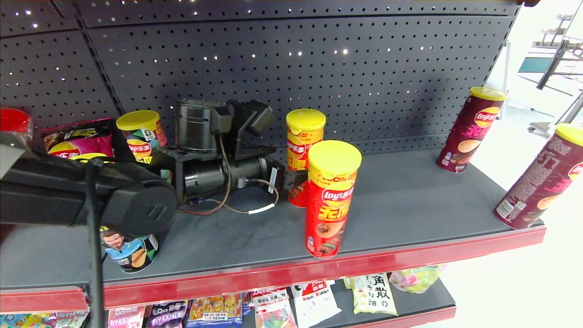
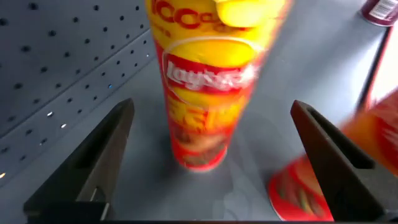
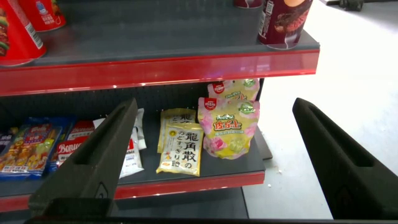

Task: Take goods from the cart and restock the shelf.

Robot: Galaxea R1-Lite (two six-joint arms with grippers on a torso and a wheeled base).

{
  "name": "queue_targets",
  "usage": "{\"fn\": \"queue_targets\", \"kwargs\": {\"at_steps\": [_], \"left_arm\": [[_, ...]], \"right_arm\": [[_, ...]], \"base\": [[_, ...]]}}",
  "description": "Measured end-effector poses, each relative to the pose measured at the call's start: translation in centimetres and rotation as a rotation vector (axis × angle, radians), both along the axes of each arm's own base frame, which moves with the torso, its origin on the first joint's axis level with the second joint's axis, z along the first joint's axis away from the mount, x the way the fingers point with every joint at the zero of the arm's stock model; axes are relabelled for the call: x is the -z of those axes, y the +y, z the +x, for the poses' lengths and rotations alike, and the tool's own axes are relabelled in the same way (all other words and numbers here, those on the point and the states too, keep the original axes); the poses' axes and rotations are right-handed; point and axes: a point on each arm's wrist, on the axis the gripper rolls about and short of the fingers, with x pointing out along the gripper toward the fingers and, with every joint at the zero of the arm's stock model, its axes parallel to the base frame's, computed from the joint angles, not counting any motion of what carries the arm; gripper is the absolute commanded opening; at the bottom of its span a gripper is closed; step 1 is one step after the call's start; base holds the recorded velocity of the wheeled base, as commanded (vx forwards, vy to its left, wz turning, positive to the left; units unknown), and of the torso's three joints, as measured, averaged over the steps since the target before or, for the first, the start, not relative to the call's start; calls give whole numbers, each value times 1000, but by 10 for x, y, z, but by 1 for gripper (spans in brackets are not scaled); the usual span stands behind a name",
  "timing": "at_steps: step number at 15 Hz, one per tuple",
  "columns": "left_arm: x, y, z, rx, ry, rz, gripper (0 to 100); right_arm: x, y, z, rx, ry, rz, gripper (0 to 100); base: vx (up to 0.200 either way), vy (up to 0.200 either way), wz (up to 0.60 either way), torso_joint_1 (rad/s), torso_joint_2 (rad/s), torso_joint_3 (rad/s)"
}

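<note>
- The left gripper (image 1: 294, 178) is over the grey top shelf (image 1: 410, 200) with its jaws spread wide. The rear chip can (image 2: 200, 93) stands between the two fingers (image 2: 93, 168), ungripped, with a gap on each side.
- This red-and-yellow can stands upright toward the back of the shelf, near the pegboard (image 1: 319, 59). Its long axis is vertical, with the yellow lid on top and the base on the deck.
- A front chip can (image 1: 331, 196) of the same kind stands upright just beside it, nearer the shelf's red edge.
- Two maroon chip cans stand lid-up at the shelf's right end, one at the back (image 1: 471, 130) and one at the front corner (image 1: 542, 177).
- The right gripper (image 3: 214, 102) is released and empty, facing the snack pouches (image 3: 227, 124) on the lower shelf.
</note>
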Motion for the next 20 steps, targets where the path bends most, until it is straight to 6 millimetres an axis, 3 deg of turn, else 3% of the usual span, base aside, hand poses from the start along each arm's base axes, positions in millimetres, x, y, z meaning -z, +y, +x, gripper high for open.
{"fn": "queue_targets", "kwargs": {"at_steps": [5, 8, 14, 20], "left_arm": [[-15, 26, -40, -5, -12, -5, 100], [-25, 47, -75, 1, -40, -17, 100], [-45, 110, -160, -36, -77, -3, 100], [-48, 179, -257, -243, -79, -12, 100]], "right_arm": [[0, 0, 0, 0, 0, 0, 100], [0, 0, 0, 0, 0, 0, 100], [0, 0, 0, 0, 0, -1, 100], [0, 0, 0, 0, 0, 0, 100]], "base": [[0, 0, 0, 0, 0, 0], [0, 0, 0, 0, 0, 0], [0, 0, 0, 0, 0, 0], [0, 0, 0, 0, 0, 0]]}}
